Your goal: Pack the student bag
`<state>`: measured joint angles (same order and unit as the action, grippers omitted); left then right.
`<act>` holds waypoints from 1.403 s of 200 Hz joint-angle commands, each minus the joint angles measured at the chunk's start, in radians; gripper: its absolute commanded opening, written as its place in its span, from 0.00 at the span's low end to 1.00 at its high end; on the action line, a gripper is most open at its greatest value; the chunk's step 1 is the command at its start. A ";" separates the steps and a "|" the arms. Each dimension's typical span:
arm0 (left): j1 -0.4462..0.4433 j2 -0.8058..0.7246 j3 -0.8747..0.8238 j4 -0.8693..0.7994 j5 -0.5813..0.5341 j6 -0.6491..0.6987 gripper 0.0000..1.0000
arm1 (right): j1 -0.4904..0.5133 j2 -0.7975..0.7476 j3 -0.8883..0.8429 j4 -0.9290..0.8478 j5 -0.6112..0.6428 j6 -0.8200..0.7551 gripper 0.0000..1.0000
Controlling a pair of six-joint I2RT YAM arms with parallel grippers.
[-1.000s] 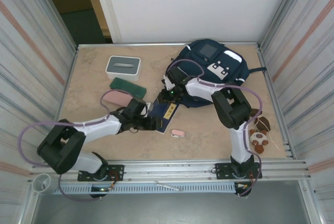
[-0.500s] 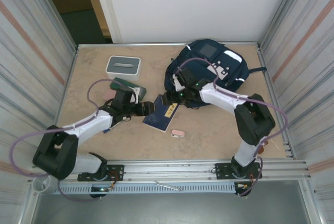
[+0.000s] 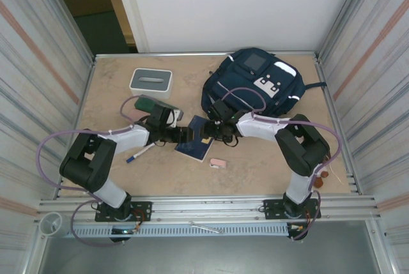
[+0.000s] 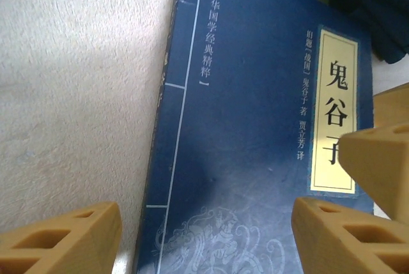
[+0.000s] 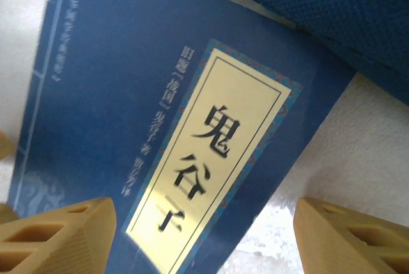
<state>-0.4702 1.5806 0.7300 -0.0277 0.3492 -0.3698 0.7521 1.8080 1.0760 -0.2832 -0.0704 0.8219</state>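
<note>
Item one, the student bag [image 3: 259,82]: navy, lying front-up at the far right of the surface [image 3: 268,159]. I see none of the loose things below inside it. Item two, a blue book [image 3: 194,147] with a yellow title label: flat on the surface just off the bag's near-left edge. Its far corner meets the bag's fabric, touching or tucked under I cannot tell. Item three, my right fingers [image 5: 57,239]: spread wide above the book's label, gripping nothing. A second ago they were narrower and at the bag's near-left edge, and they have since moved level out over the book. Item four, my left fingers [image 4: 64,242]: likewise apart and empty, one over bare surface and one over the cover, astride the book's bound edge on the side away from the bag. They have kept to that side throughout. The book itself has hardly shifted. My reading: both arms have converged on the book with nothing clamped, so packing this item has yet to begin, and it wants a grasp or a push toward the bag. Farther out from the bag: a pink eraser [image 3: 218,163] just past the book, a pen [image 3: 138,154], a green pouch [image 3: 155,103], and a grey-and-white box [image 3: 151,82] well to the bag's left.
</note>
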 commanded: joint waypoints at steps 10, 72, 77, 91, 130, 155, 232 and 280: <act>0.012 0.004 -0.041 0.032 0.029 -0.002 0.71 | 0.027 0.037 -0.003 0.049 0.028 0.086 0.70; 0.012 -0.041 -0.175 0.148 0.078 -0.077 0.68 | 0.051 0.007 -0.052 0.253 0.038 0.189 0.47; 0.012 -0.044 -0.179 0.151 0.076 -0.078 0.68 | 0.053 0.004 -0.053 0.264 0.048 0.197 0.44; 0.014 -0.044 -0.175 0.145 0.072 -0.074 0.68 | 0.062 -0.004 -0.053 0.283 0.075 0.212 0.36; 0.027 -0.070 -0.178 0.143 0.070 -0.087 0.67 | 0.064 -0.045 -0.060 0.309 0.110 0.216 0.10; 0.050 -0.136 -0.179 0.130 0.068 -0.096 0.68 | 0.061 -0.091 -0.064 0.329 0.085 0.166 0.00; 0.206 -0.500 -0.212 0.180 0.233 -0.277 0.80 | -0.025 -0.427 -0.138 0.457 -0.058 0.116 0.00; 0.226 -0.514 -0.265 0.558 0.443 -0.533 0.91 | -0.094 -0.593 -0.169 0.538 -0.102 0.171 0.00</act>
<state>-0.2432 1.0679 0.4911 0.2958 0.6426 -0.7357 0.6762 1.2823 0.9234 0.1585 -0.1326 0.9615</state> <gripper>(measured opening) 0.893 0.068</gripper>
